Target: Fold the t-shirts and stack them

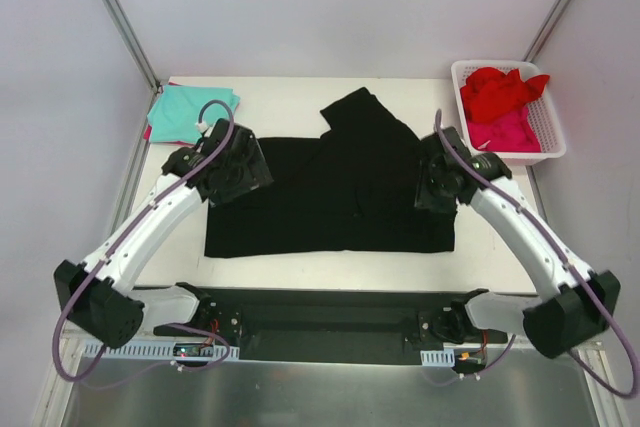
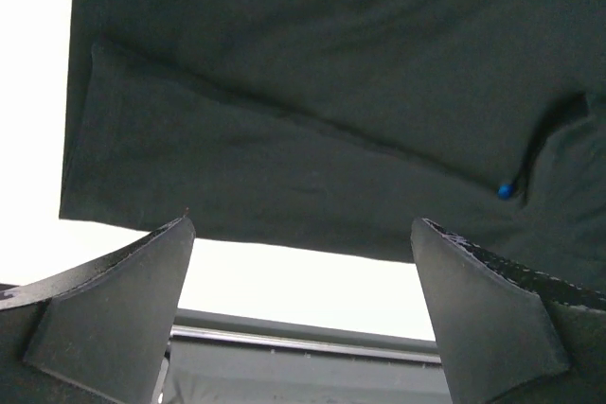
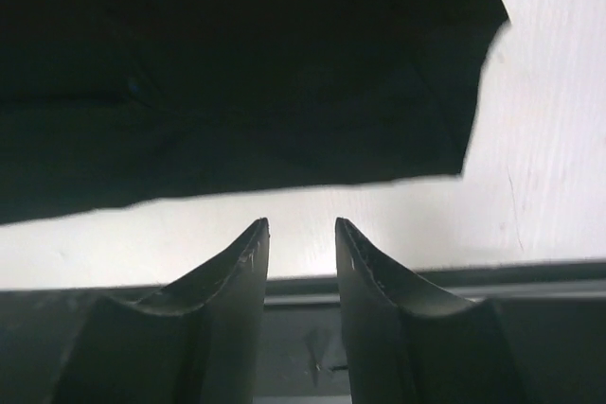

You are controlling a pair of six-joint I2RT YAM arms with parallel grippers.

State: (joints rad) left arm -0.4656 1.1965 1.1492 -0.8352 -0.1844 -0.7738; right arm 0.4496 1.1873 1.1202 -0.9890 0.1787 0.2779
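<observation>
A large black t-shirt (image 1: 330, 187) lies spread on the white table, with one part sticking out at the back. It fills the top of the left wrist view (image 2: 312, 92), where a small blue print spot (image 2: 507, 190) shows, and of the right wrist view (image 3: 237, 73). My left gripper (image 1: 238, 182) hovers over the shirt's left side, open wide and empty (image 2: 301, 234). My right gripper (image 1: 438, 195) hovers over the shirt's right side, its fingers a narrow gap apart and empty (image 3: 301, 229). A folded teal t-shirt (image 1: 190, 109) lies at the back left.
A white slotted basket (image 1: 555, 137) at the back right holds a red t-shirt (image 1: 500, 92) and a pink one (image 1: 505, 132). A strip of bare table (image 1: 330, 267) runs between the black shirt's hem and the dark front rail (image 1: 330, 312). Frame posts stand at the back corners.
</observation>
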